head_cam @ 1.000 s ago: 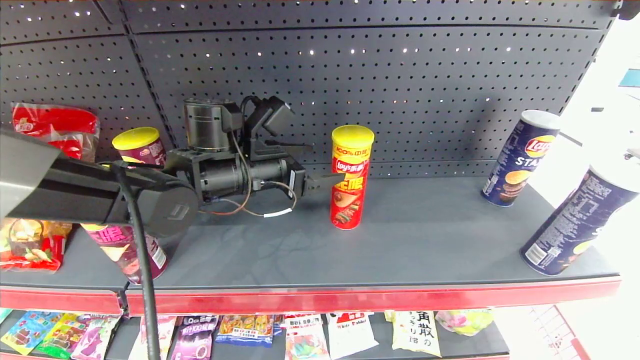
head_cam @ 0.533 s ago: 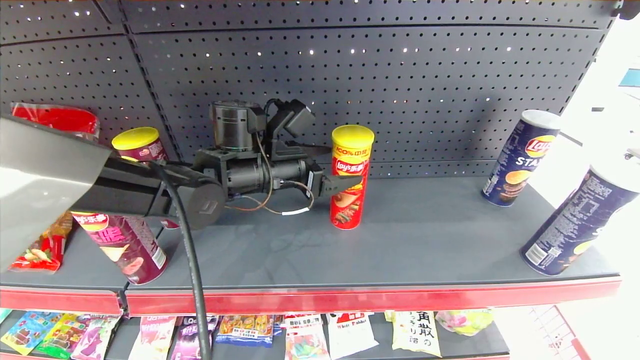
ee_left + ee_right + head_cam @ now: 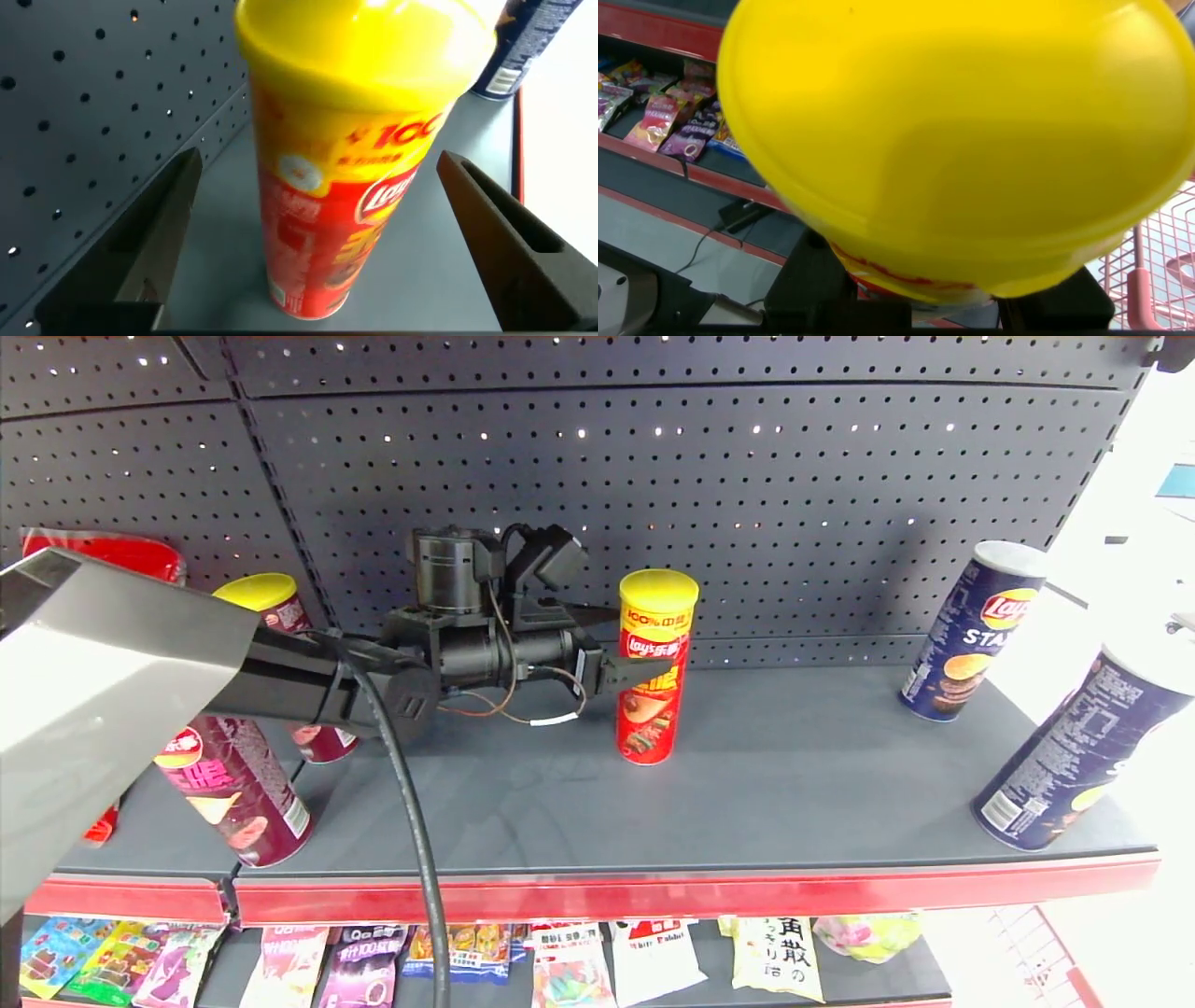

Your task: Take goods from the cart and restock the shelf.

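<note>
A red chips can (image 3: 656, 665) with a yellow lid stands upright mid-shelf on the dark shelf board (image 3: 794, 775). My left gripper (image 3: 642, 639) reaches in from the left and is open, one finger in front of the can and one behind it. In the left wrist view the can (image 3: 336, 187) stands between the spread fingers (image 3: 154, 247) of the left gripper (image 3: 320, 161), with gaps on both sides. In the right wrist view a second yellow-lidded can (image 3: 962, 140) sits very close to the camera, with my right gripper (image 3: 934, 299) shut on it below the lid.
Two maroon cans (image 3: 233, 784) (image 3: 271, 602) stand at the shelf's left beside red bags (image 3: 103, 555). Two blue cans (image 3: 976, 630) (image 3: 1083, 756) stand at the right end. Snack packets (image 3: 653, 957) lie on the lower shelf. A red wire cart (image 3: 1158, 271) is beside the right arm.
My left arm has moved right along the shelf, so its open fingers now straddle the red can. The can itself has stayed in place.
</note>
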`<state>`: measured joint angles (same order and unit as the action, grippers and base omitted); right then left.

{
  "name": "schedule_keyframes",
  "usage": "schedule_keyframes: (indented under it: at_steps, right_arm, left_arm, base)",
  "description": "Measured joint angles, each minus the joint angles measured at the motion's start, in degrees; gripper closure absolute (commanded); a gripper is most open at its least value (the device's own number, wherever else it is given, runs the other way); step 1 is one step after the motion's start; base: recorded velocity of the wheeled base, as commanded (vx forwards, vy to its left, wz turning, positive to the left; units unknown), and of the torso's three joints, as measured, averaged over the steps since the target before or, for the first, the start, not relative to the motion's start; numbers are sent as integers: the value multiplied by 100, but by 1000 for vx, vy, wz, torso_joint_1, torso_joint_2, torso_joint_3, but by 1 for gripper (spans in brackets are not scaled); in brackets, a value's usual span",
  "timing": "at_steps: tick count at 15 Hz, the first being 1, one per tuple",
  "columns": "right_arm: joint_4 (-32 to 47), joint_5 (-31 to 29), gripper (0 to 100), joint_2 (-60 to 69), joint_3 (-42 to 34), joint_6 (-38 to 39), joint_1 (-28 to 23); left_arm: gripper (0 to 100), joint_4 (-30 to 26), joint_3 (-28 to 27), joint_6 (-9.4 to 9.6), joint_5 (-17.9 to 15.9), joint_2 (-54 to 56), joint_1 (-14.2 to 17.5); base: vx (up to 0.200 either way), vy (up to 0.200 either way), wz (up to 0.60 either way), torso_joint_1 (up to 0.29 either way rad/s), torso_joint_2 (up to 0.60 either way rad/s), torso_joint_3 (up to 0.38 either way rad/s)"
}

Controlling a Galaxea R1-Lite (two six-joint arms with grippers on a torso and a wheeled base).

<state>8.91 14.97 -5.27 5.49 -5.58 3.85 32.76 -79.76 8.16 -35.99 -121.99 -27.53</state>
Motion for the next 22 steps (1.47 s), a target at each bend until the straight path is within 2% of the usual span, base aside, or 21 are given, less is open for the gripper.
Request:
schedule_keyframes:
  at_steps: [4, 8, 12, 21, 22]
  right_arm:
    - [-2, 2, 100, 0, 0, -2, 0]
    - [-2, -6, 100, 0, 0, -2, 0]
    - [-2, -46, 100, 0, 0, -2, 2]
    - [-5, -48, 100, 0, 2, 0, 0]
    - [-5, -48, 100, 0, 2, -2, 0]
  left_arm:
    - [0, -22, -56, 10, -246, -59, 112]
    - [0, -126, -541, 10, -389, -246, 116]
    - [0, -364, -974, 11, -408, -425, 66]
    - [0, -386, -1031, -6, -340, -491, -83]
    - [100, -380, -1047, -6, -325, -494, -87]
  base:
    - [0, 0, 0, 0, 0, 0]
    - [0, 0, 0, 0, 0, 0]
    - [0, 0, 0, 0, 0, 0]
    - [0, 0, 0, 0, 0, 0]
    - [0, 0, 0, 0, 0, 0]
